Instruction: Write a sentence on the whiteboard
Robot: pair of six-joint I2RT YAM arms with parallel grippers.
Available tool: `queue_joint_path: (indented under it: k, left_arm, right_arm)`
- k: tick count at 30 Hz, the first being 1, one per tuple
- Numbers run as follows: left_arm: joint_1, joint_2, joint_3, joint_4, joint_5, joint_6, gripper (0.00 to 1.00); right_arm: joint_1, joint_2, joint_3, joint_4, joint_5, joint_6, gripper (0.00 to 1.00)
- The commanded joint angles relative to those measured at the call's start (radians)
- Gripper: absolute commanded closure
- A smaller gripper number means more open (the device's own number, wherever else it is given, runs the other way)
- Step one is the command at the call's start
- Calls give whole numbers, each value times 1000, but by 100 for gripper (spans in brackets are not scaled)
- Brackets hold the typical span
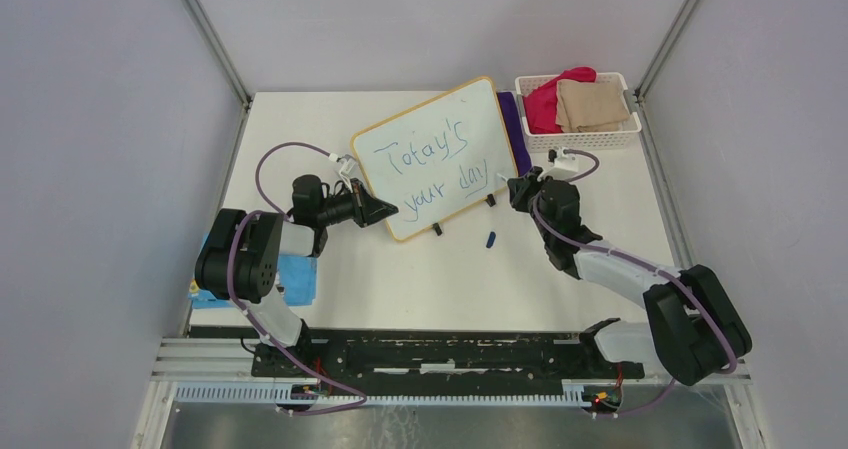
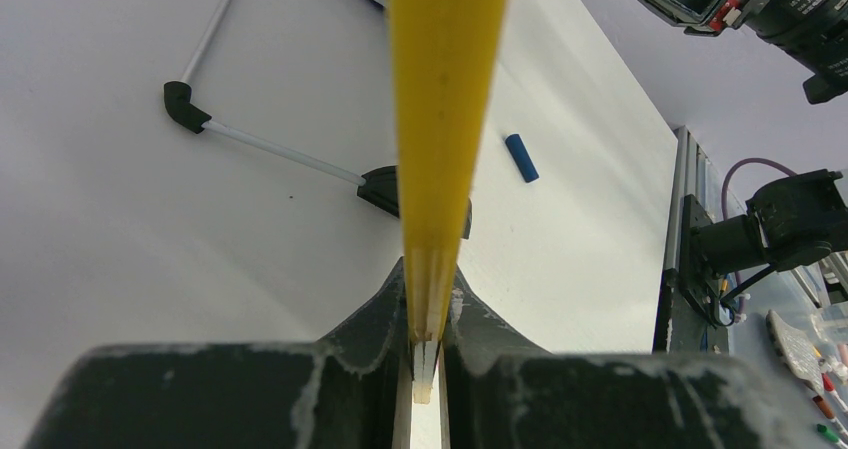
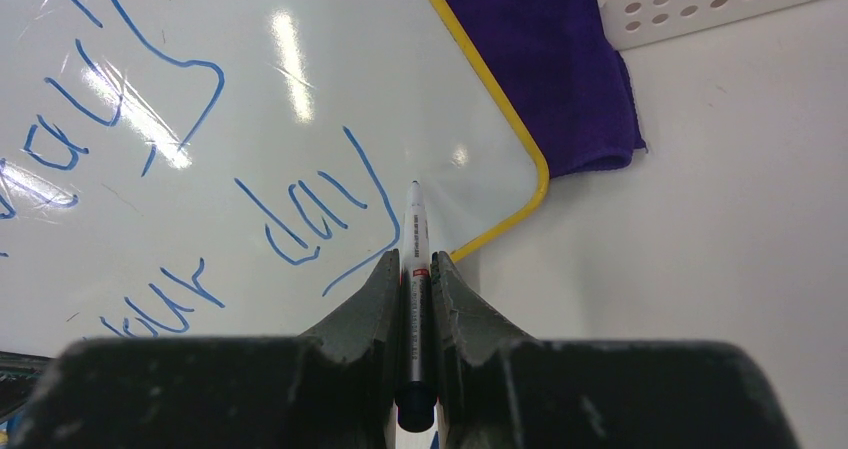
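Observation:
The whiteboard [image 1: 440, 154] lies tilted at mid-table, tan-yellow framed, with the sentence [image 1: 430, 164] "Totay's your day" in blue on two lines. My left gripper [image 1: 385, 209] is shut on the board's left frame edge [image 2: 440, 119], which runs up between its jaws [image 2: 430, 279]. At the board's right lower corner my right gripper [image 1: 518, 187] is shut on a slim marker [image 3: 415, 239]. The marker's tip rests at the white surface [image 3: 300, 99] just right of the word "day" [image 3: 300, 231], near the rounded corner.
A blue marker cap [image 1: 490, 238] lies on the table below the board. A purple cloth [image 1: 513, 119] sits behind the board's right edge. A white basket [image 1: 580, 139] holds red and tan cloths. A blue pad [image 1: 295, 274] lies by the left arm.

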Motion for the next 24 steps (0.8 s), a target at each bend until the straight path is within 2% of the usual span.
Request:
queue_joint_path:
  k: [1,24]
  left_arm:
    - [-7,30,1,-139,-59,57,98]
    - [-14,27,6,-158,-59,71,98]
  right_arm:
    - [-8,18,50,48,-11,8,100]
    - [-15,97,86,49,-32,3,100]
